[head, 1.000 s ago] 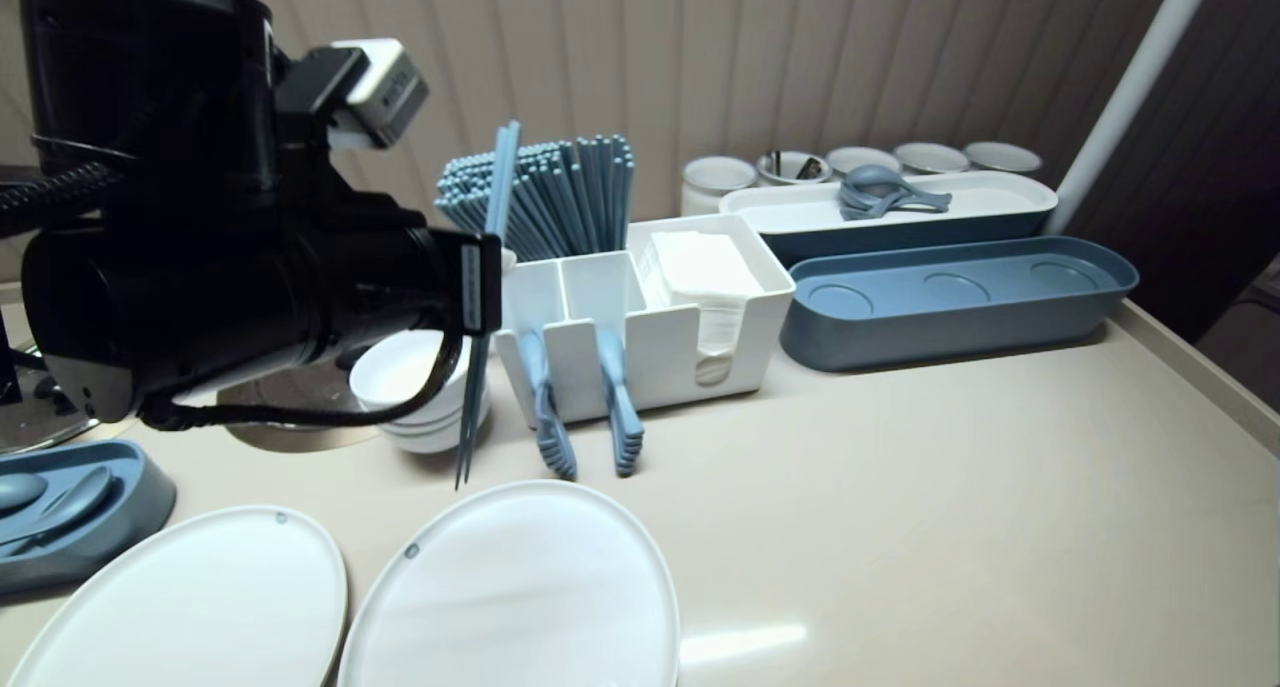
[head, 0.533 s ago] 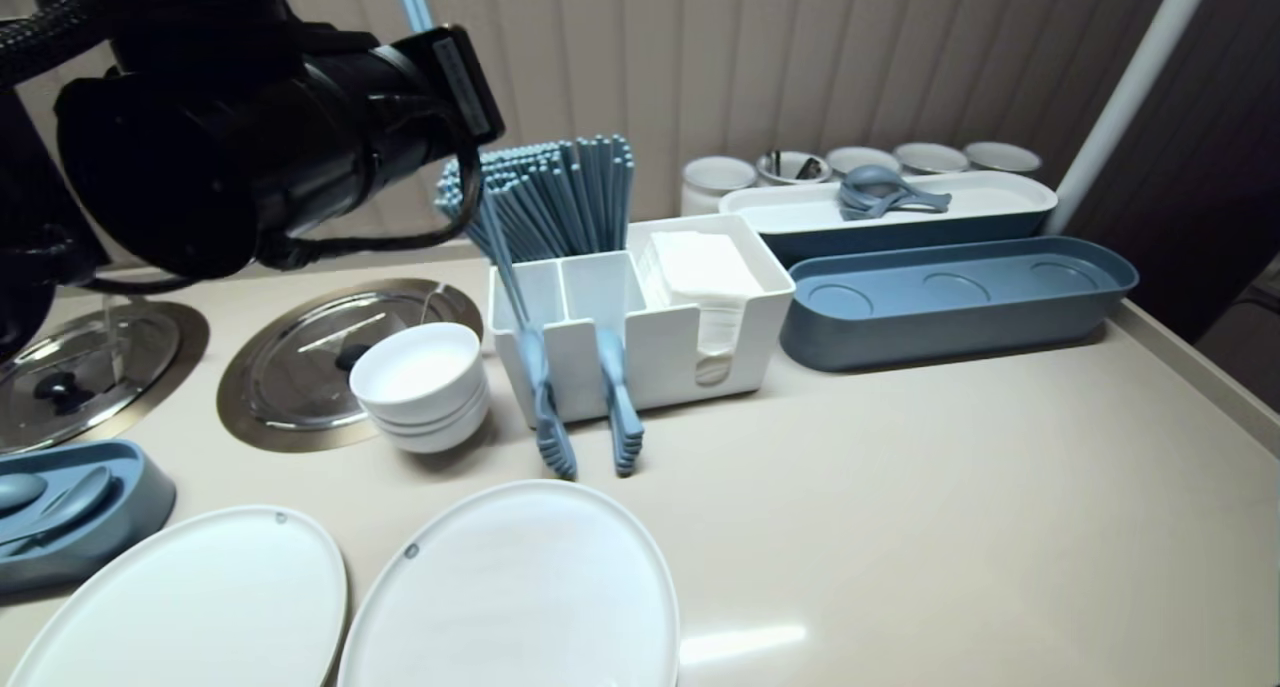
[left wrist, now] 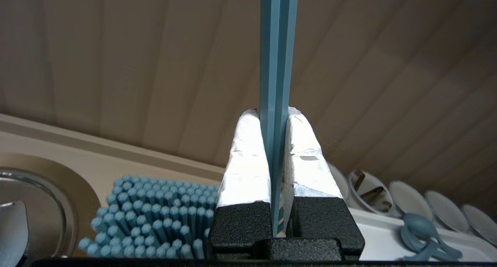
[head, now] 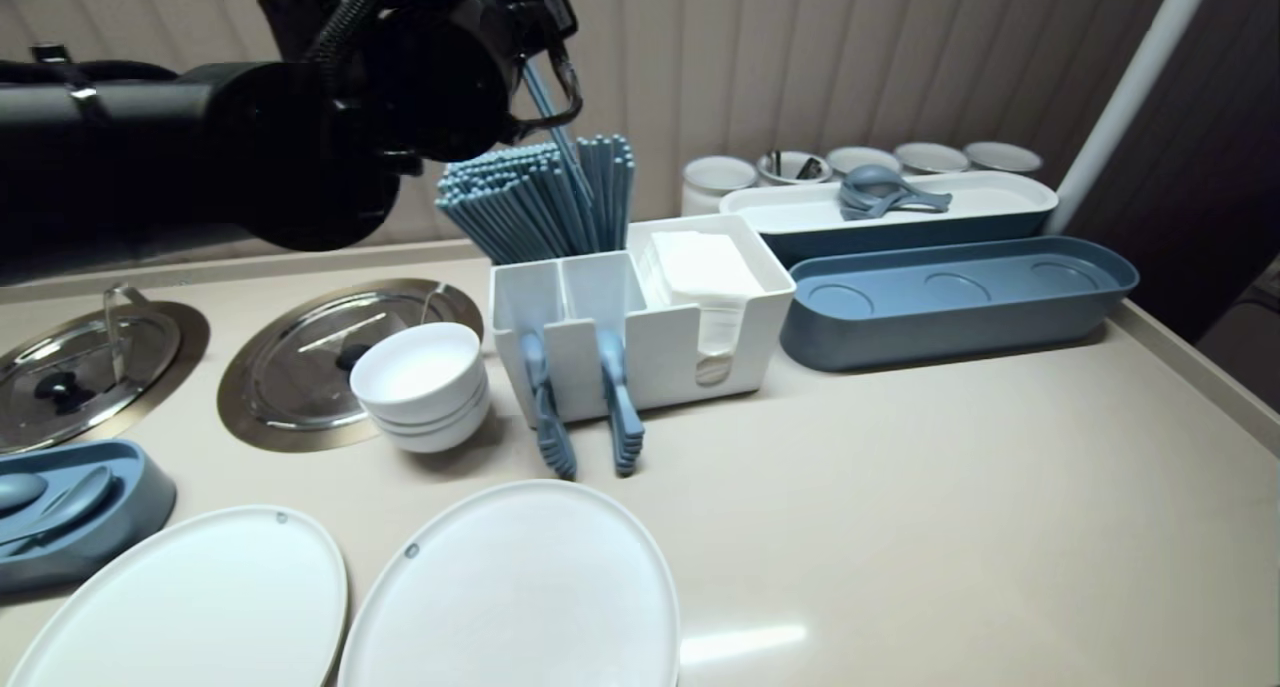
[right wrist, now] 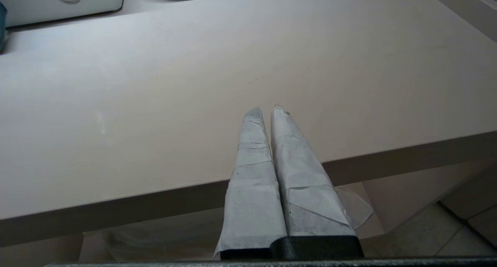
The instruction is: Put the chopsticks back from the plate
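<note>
My left gripper (left wrist: 274, 112), with a chopstick pair (left wrist: 278, 45) in it, is above the chopstick bundle (head: 545, 202) in the organizer (head: 655, 352); bowls (head: 420, 382) stand left of it.

Two white plates (head: 510, 587); two steel lids (head: 300, 357); two blue tongs (head: 552, 417); five white cups (head: 715, 175).

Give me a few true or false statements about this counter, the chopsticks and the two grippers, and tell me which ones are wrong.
1. The left gripper is shut on a pair of blue chopsticks. True.
2. The right gripper holds a spoon. False: it is shut and empty, near the edge of the counter.
3. Two blue tongs hang over the front wall of the white caddy. True.
4. The long blue tray is full of bowls. False: it shows only three bare round recesses. The stacked white bowls stand beside a steel lid.
</note>
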You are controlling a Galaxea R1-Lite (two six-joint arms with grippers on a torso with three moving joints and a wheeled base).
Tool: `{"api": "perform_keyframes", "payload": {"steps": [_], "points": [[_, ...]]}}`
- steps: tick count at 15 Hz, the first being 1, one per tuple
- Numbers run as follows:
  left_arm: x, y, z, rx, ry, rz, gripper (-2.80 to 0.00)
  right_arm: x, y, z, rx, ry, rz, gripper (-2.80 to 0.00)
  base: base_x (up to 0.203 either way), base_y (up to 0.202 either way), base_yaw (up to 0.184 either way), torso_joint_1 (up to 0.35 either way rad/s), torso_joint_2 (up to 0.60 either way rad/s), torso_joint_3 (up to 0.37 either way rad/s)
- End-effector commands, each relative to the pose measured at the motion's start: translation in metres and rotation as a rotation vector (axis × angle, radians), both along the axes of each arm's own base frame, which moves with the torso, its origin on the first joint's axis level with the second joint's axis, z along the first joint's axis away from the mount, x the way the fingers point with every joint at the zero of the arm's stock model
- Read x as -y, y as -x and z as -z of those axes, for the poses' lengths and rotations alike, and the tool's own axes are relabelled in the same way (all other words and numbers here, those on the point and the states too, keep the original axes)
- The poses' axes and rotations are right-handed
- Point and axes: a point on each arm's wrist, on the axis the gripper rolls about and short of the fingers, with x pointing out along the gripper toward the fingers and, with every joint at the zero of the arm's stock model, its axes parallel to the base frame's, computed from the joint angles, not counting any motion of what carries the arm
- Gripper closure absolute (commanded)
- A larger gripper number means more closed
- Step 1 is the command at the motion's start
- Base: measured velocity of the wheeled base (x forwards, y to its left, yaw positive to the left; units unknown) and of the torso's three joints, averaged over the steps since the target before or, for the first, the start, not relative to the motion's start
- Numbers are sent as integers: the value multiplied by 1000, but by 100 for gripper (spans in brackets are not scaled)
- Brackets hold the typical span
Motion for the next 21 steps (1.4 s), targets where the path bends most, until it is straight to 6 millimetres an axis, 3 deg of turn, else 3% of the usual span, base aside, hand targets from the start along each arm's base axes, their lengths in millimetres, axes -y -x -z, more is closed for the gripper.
{"api": "perform_keyframes", "payload": {"steps": [1,5,10,14,21], "points": [[13,-34,21,22,-42,-48,0,0,0,0,1,0,0,0,0,0,0,0,0,0],[8,-55,31,148,-75,-165,0,0,0,0,1,0,-1,0,0,0,0,0,0,0],[13,-64,45,114,-99,-169,0,0,0,0,1,2,-2,0,0,0,0,0,0,0],[21,-74,68,46,-157,-162,0,0,0,0,1,2,-1,0,0,0,0,0,0,0],[28,-77,78,31,-165,-157,0,0,0,0,1,3,-1,0,0,0,0,0,0,0]]}}
